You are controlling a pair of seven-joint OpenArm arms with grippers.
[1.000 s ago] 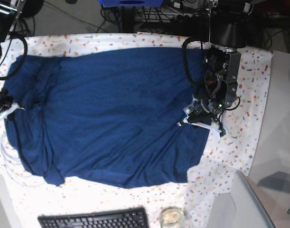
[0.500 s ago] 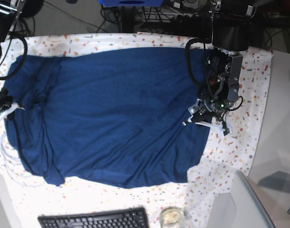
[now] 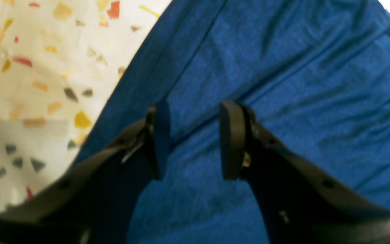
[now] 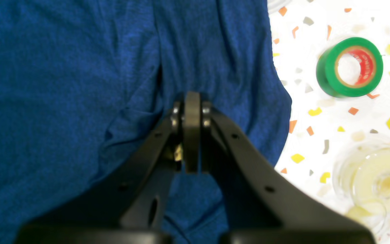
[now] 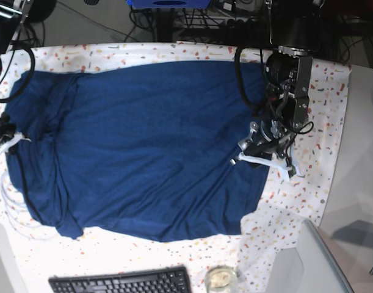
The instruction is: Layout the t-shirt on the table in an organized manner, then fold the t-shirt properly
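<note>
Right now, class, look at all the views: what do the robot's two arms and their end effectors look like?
Both end effectors, left and right, have matte black curved fingers with flat pads. The left arm is black and grey, with looped black cables and white fingertip pieces.

The counter [image 5: 314, 183], under a white speckled cloth, carries the navy t-shirt [image 5: 143, 146] spread across mid-frame. A black keyboard [image 5: 122, 282] lies at the bottom edge. A green tape roll [image 4: 350, 67] lies upper right in the right wrist view.
</note>
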